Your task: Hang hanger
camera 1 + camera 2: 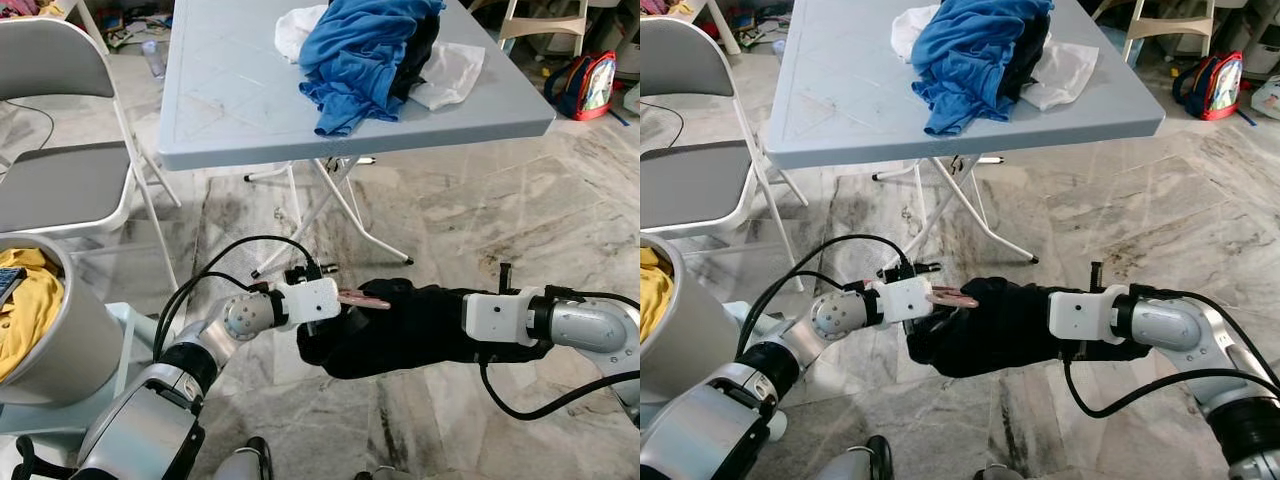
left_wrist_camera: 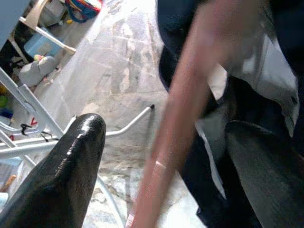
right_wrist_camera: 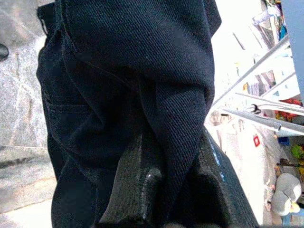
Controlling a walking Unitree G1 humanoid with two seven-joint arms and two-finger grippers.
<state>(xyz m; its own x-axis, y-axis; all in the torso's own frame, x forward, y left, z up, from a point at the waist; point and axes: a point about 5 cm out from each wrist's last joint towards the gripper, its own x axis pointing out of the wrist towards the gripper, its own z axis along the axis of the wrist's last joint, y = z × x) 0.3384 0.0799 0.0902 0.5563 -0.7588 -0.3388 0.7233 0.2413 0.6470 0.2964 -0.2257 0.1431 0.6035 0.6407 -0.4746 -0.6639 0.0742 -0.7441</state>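
A dark garment (image 1: 400,335) hangs bunched between my two arms, low over the marble floor. My right gripper (image 1: 435,320) comes in from the right and is shut on it; in the right wrist view the dark twill (image 3: 133,71) is pinched between the fingers (image 3: 137,190). A pink hanger (image 1: 362,299) sticks out at the garment's left edge. My left gripper (image 1: 345,312) is open at that edge. In the left wrist view the pink bar (image 2: 180,128) runs between the two spread fingers (image 2: 61,180) without touching either.
A grey folding table (image 1: 230,110) stands just ahead with a pile of blue, black and white clothes (image 1: 365,50) on it. A folding chair (image 1: 60,180) is at the left, and a round tub (image 1: 70,340) holding yellow cloth is beside me. A backpack (image 1: 585,85) lies far right.
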